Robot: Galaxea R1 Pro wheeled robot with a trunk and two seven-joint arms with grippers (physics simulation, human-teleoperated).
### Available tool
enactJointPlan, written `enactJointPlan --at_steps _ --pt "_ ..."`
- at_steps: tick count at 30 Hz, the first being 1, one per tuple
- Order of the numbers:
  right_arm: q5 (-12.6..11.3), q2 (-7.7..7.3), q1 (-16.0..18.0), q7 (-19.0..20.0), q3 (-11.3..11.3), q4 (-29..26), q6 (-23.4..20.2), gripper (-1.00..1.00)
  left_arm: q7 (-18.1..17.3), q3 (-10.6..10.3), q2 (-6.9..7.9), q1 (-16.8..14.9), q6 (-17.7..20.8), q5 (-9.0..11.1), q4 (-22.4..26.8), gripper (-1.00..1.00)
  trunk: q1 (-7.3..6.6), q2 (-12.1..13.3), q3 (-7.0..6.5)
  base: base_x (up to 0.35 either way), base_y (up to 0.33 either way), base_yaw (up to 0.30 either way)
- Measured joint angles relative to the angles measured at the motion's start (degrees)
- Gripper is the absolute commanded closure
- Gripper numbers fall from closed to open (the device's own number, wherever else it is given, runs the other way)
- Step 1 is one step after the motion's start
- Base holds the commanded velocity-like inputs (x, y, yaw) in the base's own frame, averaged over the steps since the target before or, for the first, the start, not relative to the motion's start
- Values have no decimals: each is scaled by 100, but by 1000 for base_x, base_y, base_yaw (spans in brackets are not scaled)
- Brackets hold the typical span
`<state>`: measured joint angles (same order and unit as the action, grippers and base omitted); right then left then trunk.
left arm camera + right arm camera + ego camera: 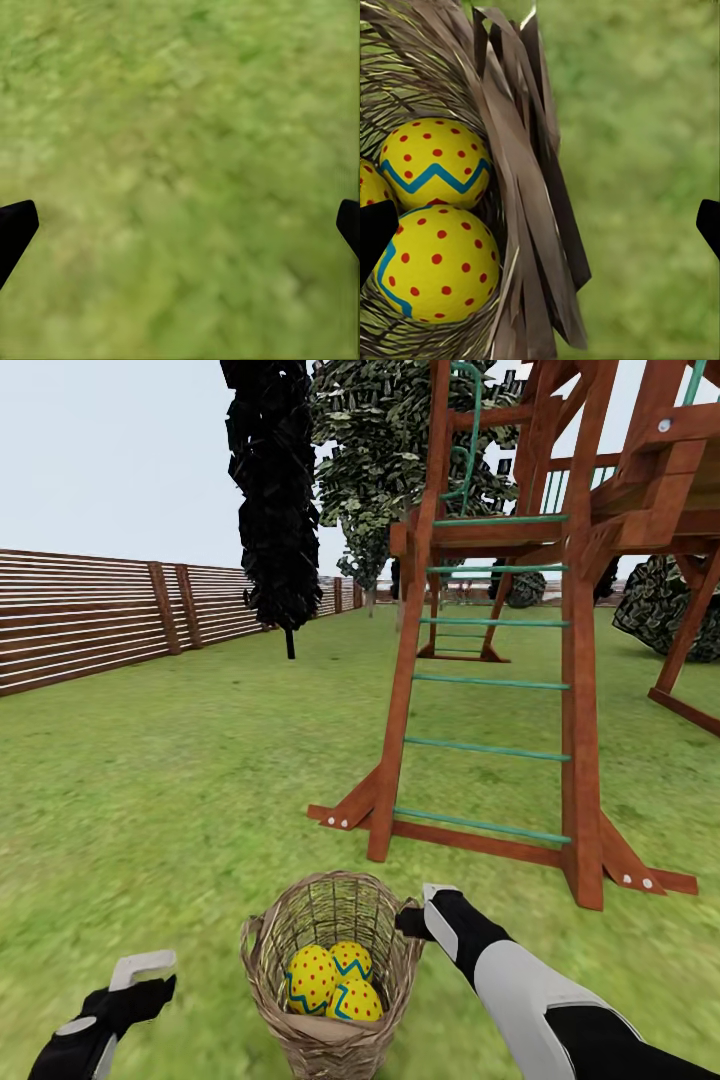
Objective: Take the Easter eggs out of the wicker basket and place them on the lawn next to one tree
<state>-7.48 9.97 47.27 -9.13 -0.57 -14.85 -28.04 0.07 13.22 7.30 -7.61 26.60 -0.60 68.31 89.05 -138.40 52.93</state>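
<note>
My left gripper hovers low over the lawn, jaws spread wide and holding nothing; its wrist camera sees bare grass between the two dark fingertips. Just beside it to the right stands the wicker basket, upright on the grass, with all three Easter eggs lying together at its bottom, touching one another. My right gripper sits at the basket's right rim, jaws likewise wide and empty; through its wrist camera the woven rim runs between the fingertips, with two eggs in full view inside and a sliver of the third at the frame's edge.

Beyond the basket rises a wooden play tower, its ladder with green rungs planted on the grass. To the left, a brown slatted fence bounds the garden. Farther back stand an all-black tree and, beside it, a tree with speckled whitish-green foliage, partly hidden by the tower's frame. Pale sky fills the top left.
</note>
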Motion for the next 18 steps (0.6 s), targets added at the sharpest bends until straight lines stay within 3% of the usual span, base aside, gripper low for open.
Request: enactJointPlan --at_steps 5,18 --pt "0 0 0 -1 0 -40 9 -100 -10 24 -6 22 420 5 422 -100 0 0 0 0 0 0" --pt "0 0 0 2 0 -128 20 -100 -4 22 -60 34 527 12 510 -100 0 0 0 0 0 0"
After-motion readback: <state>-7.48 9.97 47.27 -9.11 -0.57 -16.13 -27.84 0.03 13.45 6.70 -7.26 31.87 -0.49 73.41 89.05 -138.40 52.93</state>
